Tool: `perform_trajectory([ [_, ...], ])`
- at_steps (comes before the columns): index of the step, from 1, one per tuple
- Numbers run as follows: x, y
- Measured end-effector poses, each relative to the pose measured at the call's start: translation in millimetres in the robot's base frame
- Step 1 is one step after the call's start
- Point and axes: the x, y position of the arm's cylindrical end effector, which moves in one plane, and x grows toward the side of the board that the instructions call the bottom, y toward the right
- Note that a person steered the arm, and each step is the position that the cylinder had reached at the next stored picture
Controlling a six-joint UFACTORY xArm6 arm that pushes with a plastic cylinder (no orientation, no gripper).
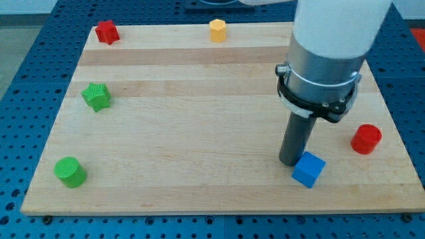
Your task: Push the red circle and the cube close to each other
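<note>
The red circle (366, 139) is a short red cylinder near the board's right edge. The blue cube (309, 169) lies to its lower left, near the board's bottom edge, with a gap between the two. My tip (290, 161) rests on the board right at the cube's upper left side, touching it or nearly so. The arm's white and grey body rises above it toward the view's top right.
A red star-like block (106, 32) sits at the board's top left corner and a yellow hexagon (218, 30) at the top middle. A green star (97, 96) and a green cylinder (70, 172) lie at the left side. The wooden board (199, 133) lies on a blue perforated table.
</note>
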Motion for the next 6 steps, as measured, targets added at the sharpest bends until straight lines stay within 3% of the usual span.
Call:
perform_trajectory([
  [2, 20, -8],
  [6, 22, 64],
])
